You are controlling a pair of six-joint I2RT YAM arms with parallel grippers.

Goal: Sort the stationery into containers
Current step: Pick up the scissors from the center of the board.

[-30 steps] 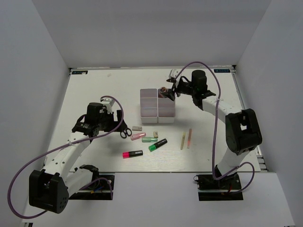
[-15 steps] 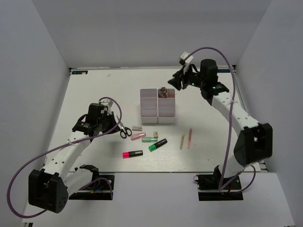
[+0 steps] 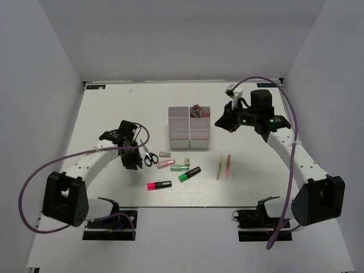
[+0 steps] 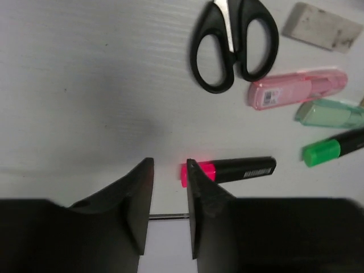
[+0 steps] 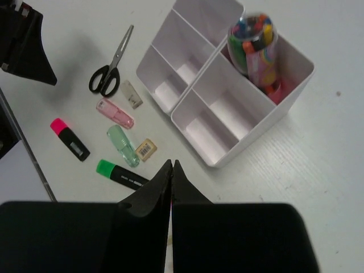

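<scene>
Black scissors point(image 3: 149, 157), one; two highlighters point(image 3: 160, 185); two sticks point(image 3: 219, 169).

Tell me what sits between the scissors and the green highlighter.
Two pastel markers: the pink marker lies next to the scissors, then the mint marker comes just before the green highlighter. This shows clearest in the left wrist view.

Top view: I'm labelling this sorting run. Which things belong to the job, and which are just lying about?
Job: bins, tube, scissors, pink highlighter, green highlighter, pink marker, green marker, erasers, sticks.
Not the job: cables, walls.
</scene>
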